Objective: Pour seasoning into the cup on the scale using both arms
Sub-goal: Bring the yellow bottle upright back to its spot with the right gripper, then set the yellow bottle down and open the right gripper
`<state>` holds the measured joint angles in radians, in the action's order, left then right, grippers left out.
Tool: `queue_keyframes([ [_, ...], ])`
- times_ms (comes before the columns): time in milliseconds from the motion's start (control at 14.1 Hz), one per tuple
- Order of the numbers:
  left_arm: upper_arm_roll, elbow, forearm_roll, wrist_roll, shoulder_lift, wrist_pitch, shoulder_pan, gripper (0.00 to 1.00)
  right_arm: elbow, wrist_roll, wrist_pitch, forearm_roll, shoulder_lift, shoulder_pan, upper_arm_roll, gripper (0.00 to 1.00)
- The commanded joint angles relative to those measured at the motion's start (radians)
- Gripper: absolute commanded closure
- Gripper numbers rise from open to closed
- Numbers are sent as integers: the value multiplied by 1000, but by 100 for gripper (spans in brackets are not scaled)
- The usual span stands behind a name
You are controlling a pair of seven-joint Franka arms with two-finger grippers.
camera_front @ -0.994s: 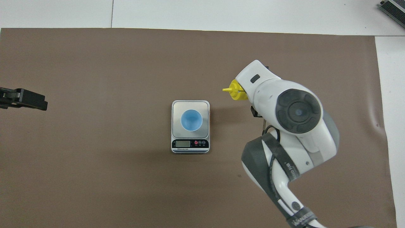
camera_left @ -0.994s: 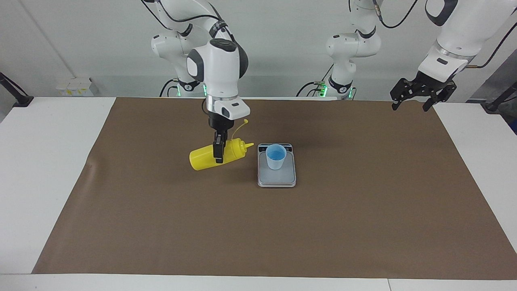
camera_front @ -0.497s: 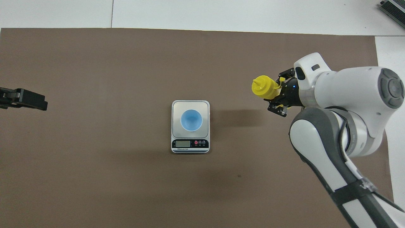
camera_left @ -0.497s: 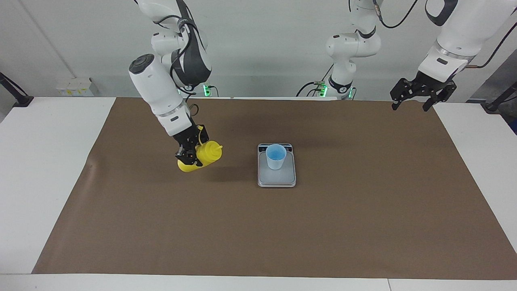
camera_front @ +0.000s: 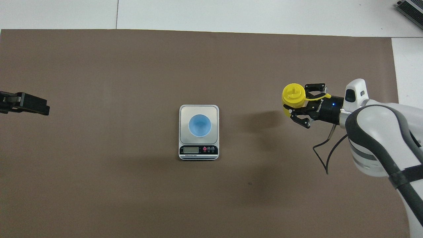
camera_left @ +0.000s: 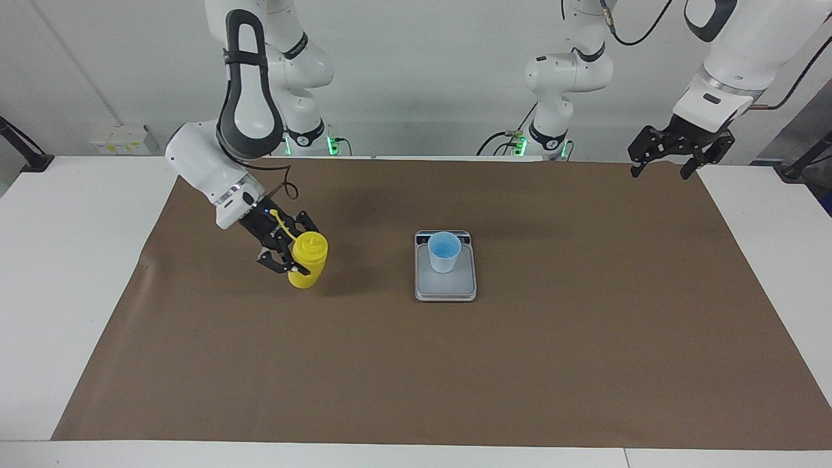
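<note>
The seasoning (camera_left: 309, 259) (camera_front: 293, 95), a yellow squeeze bottle, is held in the air, tilted with its nozzle partly up, beside the scale toward the right arm's end of the table. My right gripper (camera_left: 292, 250) (camera_front: 297, 104) is shut on its body from the side. The bottle's base is clear of the brown mat. The light blue cup (camera_left: 444, 252) (camera_front: 199, 125) stands upright on the scale (camera_left: 455, 287) (camera_front: 185, 112) at the mat's middle. My left gripper (camera_left: 676, 155) (camera_front: 25, 103) waits open in the air over the mat's corner at the left arm's end, holding nothing.
A brown mat (camera_left: 585, 338) (camera_front: 99, 181) covers most of the white table (camera_left: 65, 227). The scale's display strip (camera_front: 198, 150) faces the robots. A loose black cable (camera_front: 322, 155) hangs from the right wrist over the mat.
The right arm has swung the bottle away from the scale toward its own end of the table and turned it from lying sideways partway toward upright. The left arm has not moved.
</note>
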<state>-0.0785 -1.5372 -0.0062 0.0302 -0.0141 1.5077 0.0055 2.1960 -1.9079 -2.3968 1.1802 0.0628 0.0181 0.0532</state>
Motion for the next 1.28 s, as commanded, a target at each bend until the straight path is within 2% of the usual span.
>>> queue_keyframes([
  [0,-3,-3,-15,4,-7,-15,11,0,62,-109,33,107,-24,58,13,100],
  [213,-3,-3,-14,4,-7,-15,11,0,65,-166,97,179,3,109,13,100],
  [497,-3,-3,-15,4,-7,-15,11,0,62,-264,244,187,57,223,13,100],
  [781,-3,-3,-14,4,-7,-15,11,0,57,-310,292,228,98,250,13,100],
  [852,-3,-3,-14,4,-6,-15,11,0,54,-310,301,228,98,252,13,89],
  [923,-3,-3,-14,4,-7,-15,11,0,56,-307,304,231,98,250,14,1],
  [1207,-4,-3,-14,4,-6,-15,11,0,59,-318,318,233,94,256,11,0],
])
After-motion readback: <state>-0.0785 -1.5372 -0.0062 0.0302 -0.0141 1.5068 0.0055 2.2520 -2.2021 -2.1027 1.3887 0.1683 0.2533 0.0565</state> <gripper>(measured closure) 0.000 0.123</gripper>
